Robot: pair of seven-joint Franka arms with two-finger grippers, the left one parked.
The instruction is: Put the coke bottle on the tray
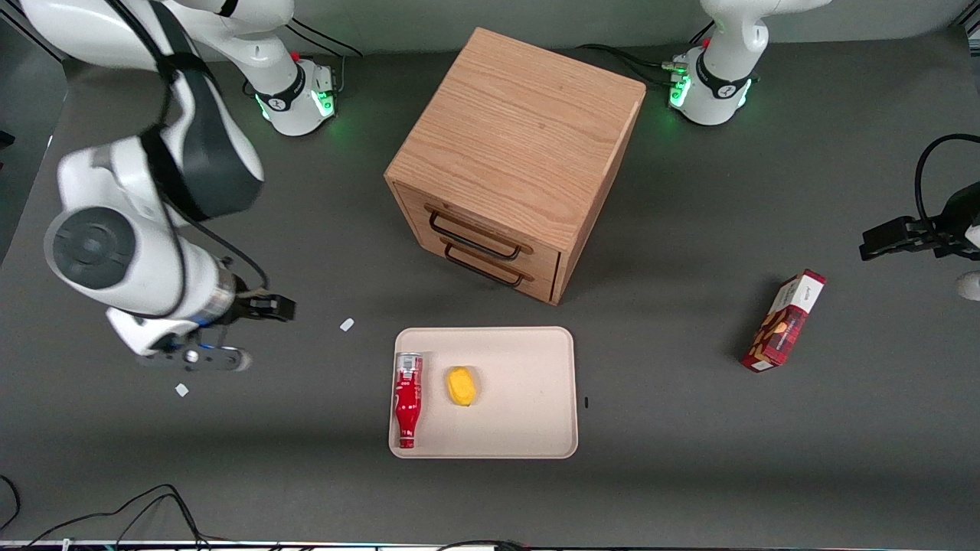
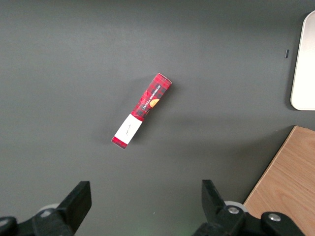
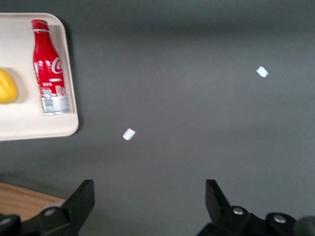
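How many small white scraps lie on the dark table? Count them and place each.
2. One small white scrap lies between the open gripper and the beige rectangular tray; the other scrap lies nearer the front camera, beside the gripper.

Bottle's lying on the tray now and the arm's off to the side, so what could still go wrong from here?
1. The coke bottle lies on its side, right along the tray rim at the working arm's end. Being round, it might roll toward the yellow object if the tray is nudged.

2. The gripper, jaws open, hangs over bare table near two white scraps. A low sweep could clip the tray edge or the wooden cabinet.
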